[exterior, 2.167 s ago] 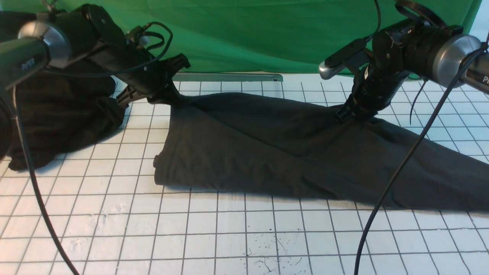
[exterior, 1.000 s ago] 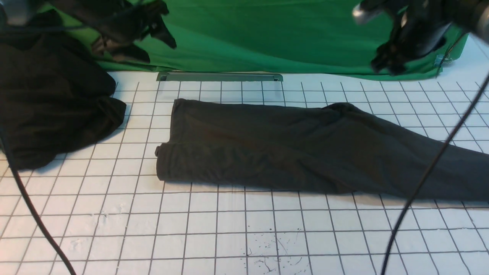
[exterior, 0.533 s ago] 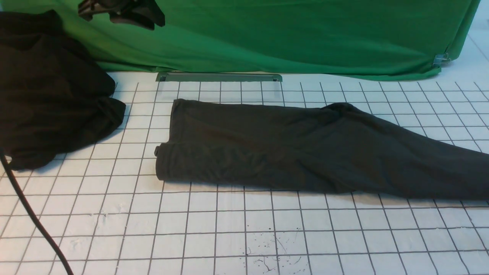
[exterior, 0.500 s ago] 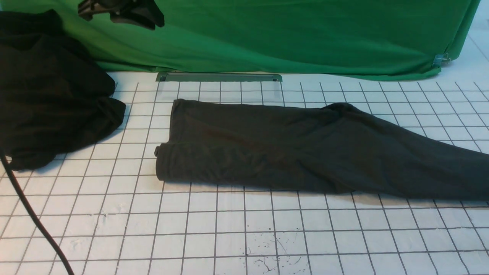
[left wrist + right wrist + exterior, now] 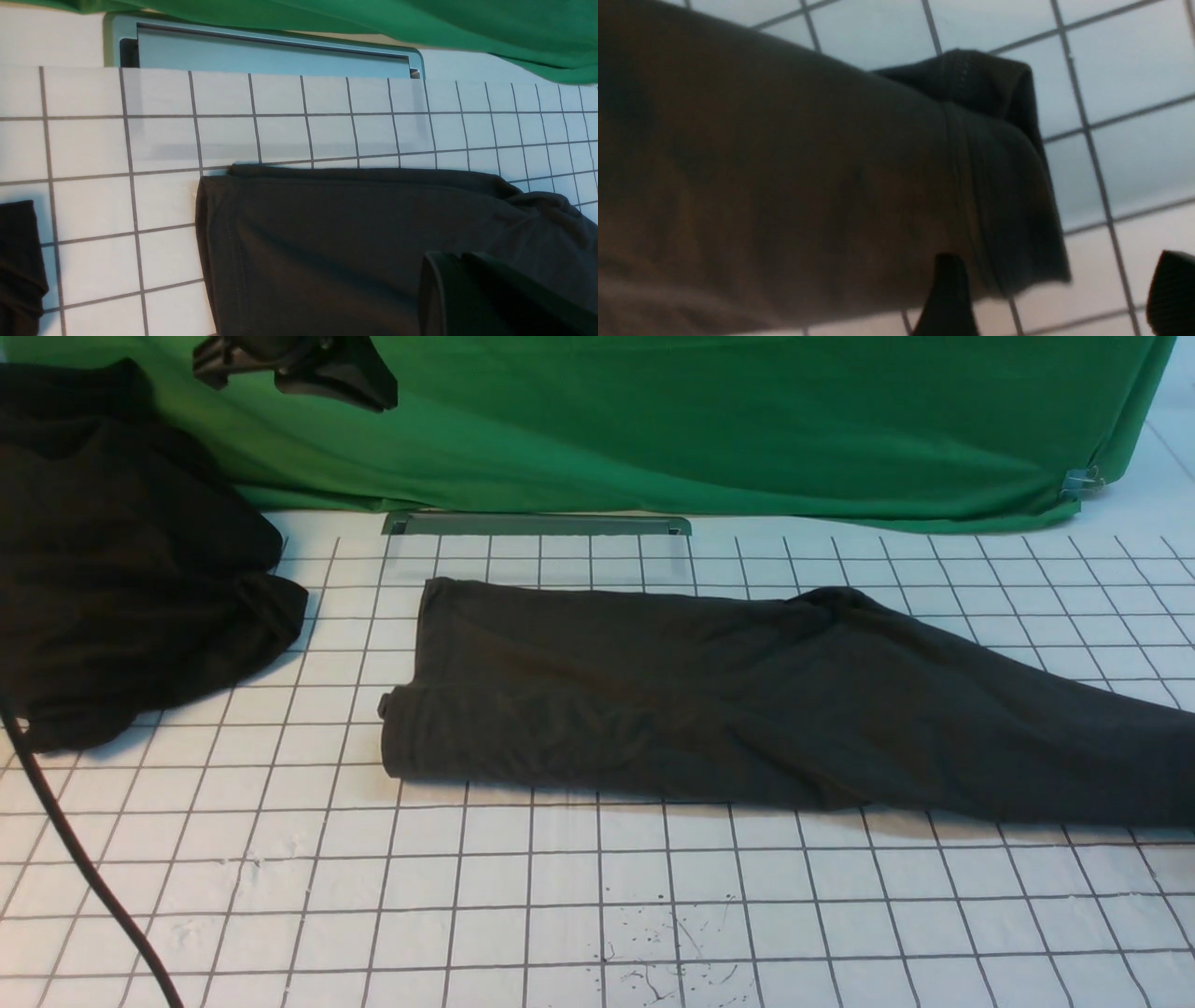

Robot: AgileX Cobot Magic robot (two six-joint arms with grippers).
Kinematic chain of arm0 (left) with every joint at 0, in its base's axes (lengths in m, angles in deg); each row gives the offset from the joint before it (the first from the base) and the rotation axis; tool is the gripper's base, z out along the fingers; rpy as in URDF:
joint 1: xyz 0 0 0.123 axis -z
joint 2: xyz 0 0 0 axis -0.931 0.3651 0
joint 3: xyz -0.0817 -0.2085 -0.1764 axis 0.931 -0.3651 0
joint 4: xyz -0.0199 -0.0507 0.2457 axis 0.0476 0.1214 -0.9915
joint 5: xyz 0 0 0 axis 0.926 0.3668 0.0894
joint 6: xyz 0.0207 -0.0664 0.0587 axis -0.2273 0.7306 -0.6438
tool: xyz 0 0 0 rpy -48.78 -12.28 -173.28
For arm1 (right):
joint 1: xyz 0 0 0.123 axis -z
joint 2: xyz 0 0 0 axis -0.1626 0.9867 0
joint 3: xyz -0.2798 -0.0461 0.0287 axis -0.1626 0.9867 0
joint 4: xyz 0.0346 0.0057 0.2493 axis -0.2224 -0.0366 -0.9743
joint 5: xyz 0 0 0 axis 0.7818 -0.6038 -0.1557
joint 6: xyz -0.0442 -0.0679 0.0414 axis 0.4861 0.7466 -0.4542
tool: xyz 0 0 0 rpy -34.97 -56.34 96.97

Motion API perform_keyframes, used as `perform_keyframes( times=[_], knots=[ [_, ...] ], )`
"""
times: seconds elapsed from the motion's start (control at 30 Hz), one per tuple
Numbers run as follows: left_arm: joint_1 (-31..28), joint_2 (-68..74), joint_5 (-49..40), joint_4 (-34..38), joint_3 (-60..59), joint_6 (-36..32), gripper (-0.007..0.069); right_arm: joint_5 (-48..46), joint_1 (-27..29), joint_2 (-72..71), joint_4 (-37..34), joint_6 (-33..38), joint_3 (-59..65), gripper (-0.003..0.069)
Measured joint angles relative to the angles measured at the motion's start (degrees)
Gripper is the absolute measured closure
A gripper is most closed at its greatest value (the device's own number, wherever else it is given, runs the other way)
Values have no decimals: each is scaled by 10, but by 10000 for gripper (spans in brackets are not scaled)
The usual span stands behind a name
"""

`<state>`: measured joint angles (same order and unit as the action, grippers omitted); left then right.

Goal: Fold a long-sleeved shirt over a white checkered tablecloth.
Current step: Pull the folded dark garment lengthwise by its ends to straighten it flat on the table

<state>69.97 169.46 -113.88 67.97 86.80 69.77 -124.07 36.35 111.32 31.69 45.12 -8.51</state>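
Observation:
The long-sleeved shirt [image 5: 728, 700] lies as a long dark grey band across the white checkered tablecloth [image 5: 560, 896], and its right end runs off the picture's right edge. No logo shows. My left gripper [image 5: 299, 364] hangs high at the far left in front of the green fabric, well above the cloth. In the left wrist view its fingers [image 5: 460, 255] lie together over the shirt [image 5: 327, 242] with nothing between them. The right gripper is out of the front view. In its wrist view the right gripper [image 5: 1059, 298] stands open just above a stitched hem [image 5: 999, 186], holding nothing.
A deep-black cloth heap [image 5: 121, 569] fills the far left. Green fabric [image 5: 700, 420] hangs along the back, clipped at its right corner [image 5: 1078, 481]. A grey metal strip [image 5: 537, 524] lies at its foot. A black cable [image 5: 84, 868] crosses the near left.
Both grippers let go of the shirt's far edge and rose. The right arm has left the front view and now shows open jaws. The left gripper climbed to the top left and shut.

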Motion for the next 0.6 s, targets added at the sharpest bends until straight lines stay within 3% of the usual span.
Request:
perform_keyframes(
  times=[0.13, 0.17, 0.23, 0.27, 0.3, 0.33, 0.6],
  knots=[
    [0, 0, 0, 0, 0, -1, 593, 21, 0, 29, -1, 21, 0, 198],
    [0, 0, 0, 0, 0, -1, 593, 26, 0, 36, -1, 27, 0, 252],
    [0, 0, 0, 0, 0, -1, 595, 33, -1, 39, -4, 42, 0, 441],
    [0, 0, 0, 0, 0, -1, 595, 33, -2, 39, -5, 44, 0, 460],
    [0, 0, 0, 0, 0, -1, 594, 34, -5, 39, -7, 53, 0, 570],
    [0, 0, 0, 0, 0, -1, 596, 35, -7, 39, -8, 56, 0, 603],
    [0, 0, 0, 0, 0, -1, 596, 11, -7, 30, -4, 64, -52, 627]
  ],
)
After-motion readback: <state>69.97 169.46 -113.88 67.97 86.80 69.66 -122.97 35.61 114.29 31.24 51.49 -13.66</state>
